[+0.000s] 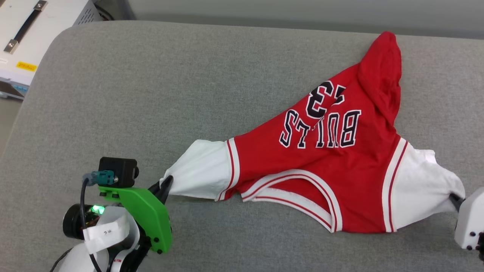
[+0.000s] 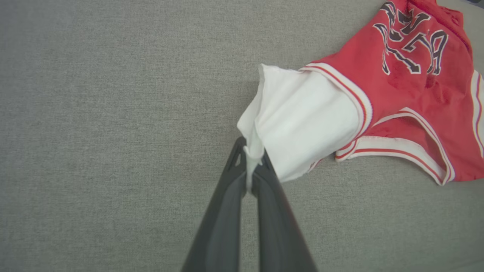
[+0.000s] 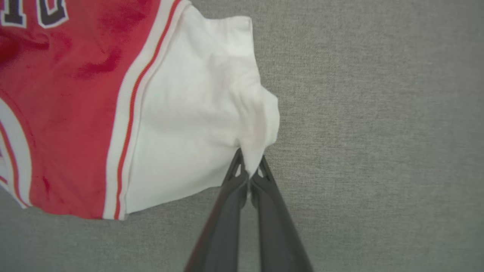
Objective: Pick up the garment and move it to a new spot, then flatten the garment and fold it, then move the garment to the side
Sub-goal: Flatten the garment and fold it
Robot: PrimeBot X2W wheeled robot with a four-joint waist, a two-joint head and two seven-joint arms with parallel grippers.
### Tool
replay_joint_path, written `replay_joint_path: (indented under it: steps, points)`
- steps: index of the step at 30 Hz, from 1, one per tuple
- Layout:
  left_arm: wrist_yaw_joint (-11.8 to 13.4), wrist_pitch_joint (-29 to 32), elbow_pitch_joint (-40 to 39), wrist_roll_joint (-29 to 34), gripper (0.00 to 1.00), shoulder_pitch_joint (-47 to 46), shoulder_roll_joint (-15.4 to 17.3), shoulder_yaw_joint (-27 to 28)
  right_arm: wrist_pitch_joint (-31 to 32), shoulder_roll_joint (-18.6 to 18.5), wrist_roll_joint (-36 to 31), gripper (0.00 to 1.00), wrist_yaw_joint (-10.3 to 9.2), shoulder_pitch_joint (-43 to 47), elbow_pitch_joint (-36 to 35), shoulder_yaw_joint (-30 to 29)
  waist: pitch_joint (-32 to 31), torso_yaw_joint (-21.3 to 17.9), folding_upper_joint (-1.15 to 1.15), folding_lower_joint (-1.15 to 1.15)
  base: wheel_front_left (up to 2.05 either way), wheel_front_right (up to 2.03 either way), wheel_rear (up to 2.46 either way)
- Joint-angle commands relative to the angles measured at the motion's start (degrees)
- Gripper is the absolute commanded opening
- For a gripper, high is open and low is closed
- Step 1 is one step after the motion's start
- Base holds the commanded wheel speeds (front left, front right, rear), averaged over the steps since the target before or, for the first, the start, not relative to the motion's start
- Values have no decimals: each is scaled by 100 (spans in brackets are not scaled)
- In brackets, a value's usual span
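BULLS, that's the word across the shirt (image 1: 321,166), black letters outlined in white, upside down from the head camera. Beyond it sits a number: a 3 is clear, but the digit beside it is cut by a fold (I can't read it whole). At the far left a white box (image 1: 22,26) with a black strap handle (image 1: 24,25) carries a yellow sticker (image 1: 26,67), its print too small to read. The same goes for the marks on the white tag (image 1: 106,231) wrapped round the left wrist.

The shirt lies on the right half of a grey table top covered in coarse woven cloth with a rounded corner. A pale strip of room runs along its far edge.

The red body looks smooth and slightly shiny, bunched into a peak at the far end. Striped ribbed bands edge the neckline and both white sleeves.

The left claw (image 2: 251,162), under a green plastic bracket (image 1: 143,211), is pressed together on the rim of the left sleeve, with white cloth squeezed between its tips. The right claw (image 3: 248,168) pinches the other sleeve's edge the same way.
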Motion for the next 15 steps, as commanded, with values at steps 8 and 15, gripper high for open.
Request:
replay_joint_path:
  steps: [8,15]
  points:
    - [-44,-343,-343,54,0,-347,203,280,160,-593,498,0,-3,-757,-554,-262,-703,-208,0,0,0,0,0]
    - [-121,-427,-749,63,0,-1074,390,536,332,-1036,812,0,-3,-1682,-726,-338,-1003,-267,0,0,0,0,0]
